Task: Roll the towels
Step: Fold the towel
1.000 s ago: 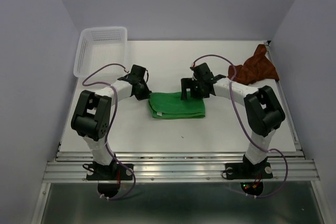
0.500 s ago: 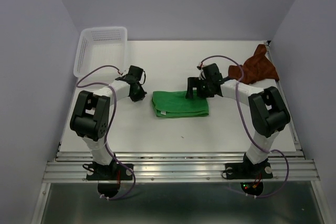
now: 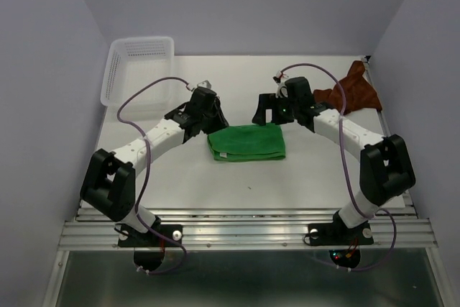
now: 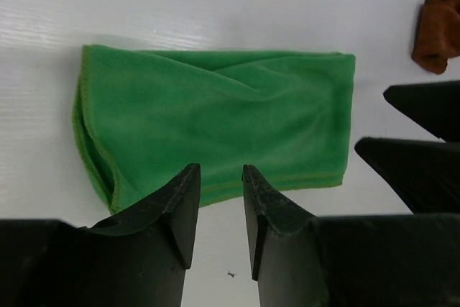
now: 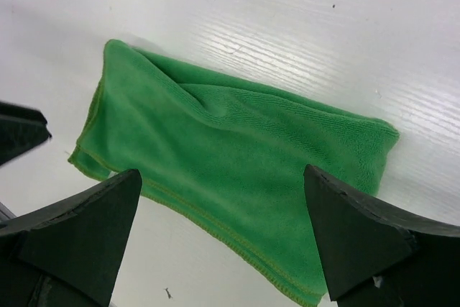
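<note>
The green towel (image 3: 246,141) lies folded flat as a long rectangle on the white table, and shows too in the left wrist view (image 4: 215,120) and the right wrist view (image 5: 230,163). My left gripper (image 3: 214,120) hovers at its far left corner; its jaws (image 4: 219,170) are a little apart, with nothing between them. Above the far right edge, my right gripper (image 3: 273,114) stands wide open (image 5: 221,174) and empty. The rust-brown towel (image 3: 352,91) lies crumpled at the back right, and its edge shows in the left wrist view (image 4: 438,19).
A white mesh basket (image 3: 115,70) stands at the back left corner. Pale walls close in the table on the left, right and back. The right gripper's black fingers (image 4: 417,156) show at the right of the left wrist view.
The left gripper has moved from the towel's left edge up to its far left corner, and its jaws have parted. The right gripper rose. The towel slid slightly right.
</note>
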